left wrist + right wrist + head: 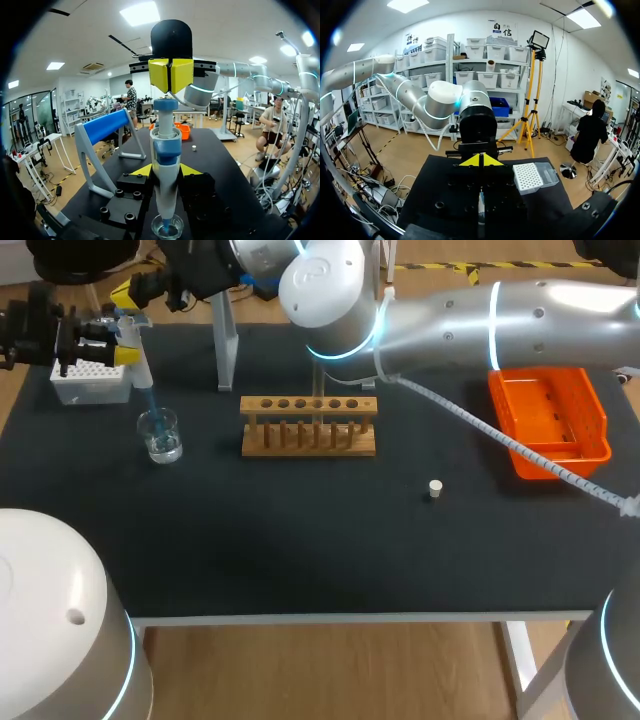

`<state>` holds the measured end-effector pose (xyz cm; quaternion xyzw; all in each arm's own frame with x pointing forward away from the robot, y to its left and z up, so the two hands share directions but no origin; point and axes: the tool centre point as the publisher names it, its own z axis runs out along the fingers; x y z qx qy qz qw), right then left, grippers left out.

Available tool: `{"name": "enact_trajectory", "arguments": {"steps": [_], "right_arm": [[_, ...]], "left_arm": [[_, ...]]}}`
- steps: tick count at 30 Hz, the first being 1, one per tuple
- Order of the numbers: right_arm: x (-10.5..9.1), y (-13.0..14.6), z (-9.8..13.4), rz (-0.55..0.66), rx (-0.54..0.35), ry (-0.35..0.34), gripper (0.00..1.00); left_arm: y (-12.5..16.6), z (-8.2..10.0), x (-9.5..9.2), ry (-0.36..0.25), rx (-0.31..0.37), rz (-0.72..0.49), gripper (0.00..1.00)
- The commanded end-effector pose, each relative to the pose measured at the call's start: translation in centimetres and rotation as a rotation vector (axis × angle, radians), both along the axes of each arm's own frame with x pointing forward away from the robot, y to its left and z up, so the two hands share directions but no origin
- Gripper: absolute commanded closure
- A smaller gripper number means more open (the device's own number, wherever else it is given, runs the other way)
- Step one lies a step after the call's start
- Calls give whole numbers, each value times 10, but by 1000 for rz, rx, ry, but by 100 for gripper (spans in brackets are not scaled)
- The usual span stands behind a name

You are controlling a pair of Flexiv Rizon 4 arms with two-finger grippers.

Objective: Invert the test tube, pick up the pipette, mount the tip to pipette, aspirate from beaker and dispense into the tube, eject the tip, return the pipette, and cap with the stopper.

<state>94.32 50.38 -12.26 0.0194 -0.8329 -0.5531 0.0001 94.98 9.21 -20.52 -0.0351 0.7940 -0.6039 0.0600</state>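
A wooden rack with a row of holes stands in the middle of the black desk. Everything here is placed from that rack.

To the left of the rack, near it, is a small glass beaker with clear liquid in it. The pipette stands straight up over the beaker. Its thin blue tip goes down into the liquid.

The left end effector is left of the rack too, right above the beaker. Its two yellow fingers press on the pipette from both sides and hold it tight.

The right arm comes in from the right, goes behind the rack and reaches far over to the left. The right end effector has its two yellow tips pushed together. It hangs right over the blue button on top of the pipette. I cannot tell if it touches the button.

A white box of tips sits further left of the rack and a bit behind the beaker. A grey stand is behind the left end of the rack.

A small white stopper lies in front of the rack, off to the right. An orange basket sits well to the right of the rack.
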Motion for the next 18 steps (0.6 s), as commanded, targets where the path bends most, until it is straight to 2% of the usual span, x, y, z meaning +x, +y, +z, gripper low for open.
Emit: {"name": "enact_trajectory", "arguments": {"steps": [1,18], "right_arm": [[4,4,0,1,-8,2,100],[5,-2,-8,-5,-23,7,100]], "left_arm": [[0,0,0,1,1,-1,100],[0,0,0,1,1,-1,100]]}}
